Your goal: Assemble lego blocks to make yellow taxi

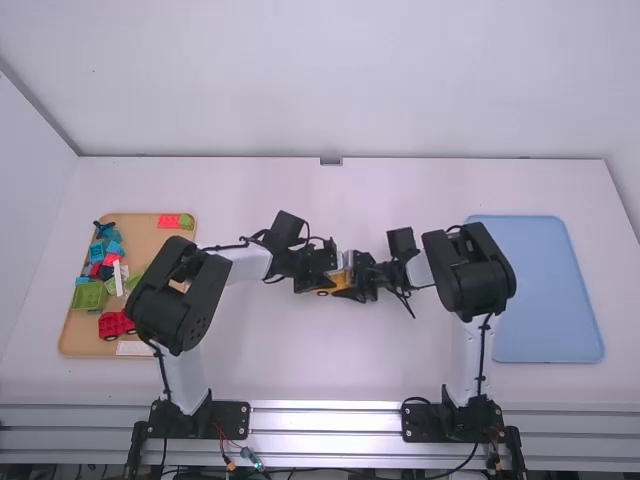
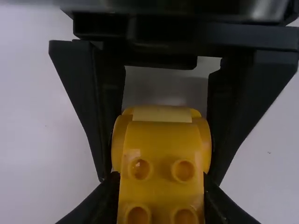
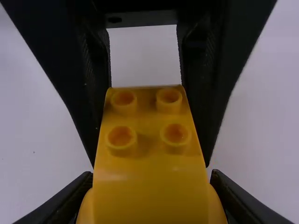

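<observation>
As left arm [image 1: 180, 300] and right arm [image 1: 468, 272] bend inward, left pincer [image 1: 326, 274], right pincer [image 1: 353, 278] clench yellow car [image 1: 338, 281].

Shows a wide, smooth white counter [image 1: 300, 375] in the high view, ending at the back against a plain pale wall [image 1: 300, 80]. Has a small grey bracket [image 1: 331, 161] at the middle of the far edge. Includes a white side wall [image 1: 30, 200] at left, with a grey strip [image 1: 40, 115] slanting down toward the counter's far left corner. Takes in part of another pale wall [image 1: 624, 150] at right. Has long silver rails [image 1: 325, 420] along the near edge, catching bright streaks. Looks softly and fairly evenly lit across the counter.
</observation>
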{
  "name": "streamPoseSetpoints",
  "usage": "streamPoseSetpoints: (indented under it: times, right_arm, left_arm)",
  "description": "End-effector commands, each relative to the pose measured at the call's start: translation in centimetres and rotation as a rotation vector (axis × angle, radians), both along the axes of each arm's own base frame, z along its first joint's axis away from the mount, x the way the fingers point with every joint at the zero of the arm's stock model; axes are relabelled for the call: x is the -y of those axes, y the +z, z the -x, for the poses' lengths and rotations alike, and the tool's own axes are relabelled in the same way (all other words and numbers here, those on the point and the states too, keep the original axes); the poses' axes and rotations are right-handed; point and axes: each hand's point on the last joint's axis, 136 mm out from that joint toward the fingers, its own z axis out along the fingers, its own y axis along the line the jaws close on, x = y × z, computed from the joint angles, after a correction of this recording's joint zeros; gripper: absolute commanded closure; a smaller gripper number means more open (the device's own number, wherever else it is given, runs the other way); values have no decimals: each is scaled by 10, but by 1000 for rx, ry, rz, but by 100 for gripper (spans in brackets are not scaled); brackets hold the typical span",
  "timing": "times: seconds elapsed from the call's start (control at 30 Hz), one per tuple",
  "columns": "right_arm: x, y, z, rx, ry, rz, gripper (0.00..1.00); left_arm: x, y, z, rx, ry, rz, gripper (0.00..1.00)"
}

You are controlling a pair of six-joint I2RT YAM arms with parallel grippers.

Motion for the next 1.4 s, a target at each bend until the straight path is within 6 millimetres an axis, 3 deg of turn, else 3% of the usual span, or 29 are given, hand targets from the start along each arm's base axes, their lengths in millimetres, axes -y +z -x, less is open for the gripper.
streamPoseSetpoints:
  times: [0.0,0.27,0.6,0.67,0.7,0.73,0.77,0.9,1.03,1.17,1.37]
  right_arm:
    - [1,-9,5,-37,-9,24,44]
    - [1,-9,5,-38,-9,24,43]
    - [2,-12,3,-34,-20,42,43]
    - [2,-12,3,-39,-23,42,44]
    - [2,-12,3,-40,-22,42,43]
    - [2,-12,3,-40,-22,42,43]
    - [2,-12,3,-40,-22,42,43]
    - [0,-7,3,-31,-9,15,43]
    - [0,11,-7,-58,-42,-38,44]
    - [18,45,-31,-66,-141,-62,50]
    - [84,91,-73,-37,-419,14,44]
  left_arm:
    - [-2,0,3,-3,12,-17,62]
    - [1,21,6,19,-33,46,51]
    - [-25,57,7,35,-73,166,44]
    - [-36,64,8,29,-74,209,38]
    - [-46,69,6,26,-67,239,27]
    - [-56,74,4,20,-50,271,1]
    - [-57,74,4,19,-47,275,1]
    - [-96,92,-7,9,43,402,1]
    - [-126,103,-15,30,117,506,1]
    - [-148,94,-31,19,251,506,1]
    - [-172,72,-68,7,587,429,1]
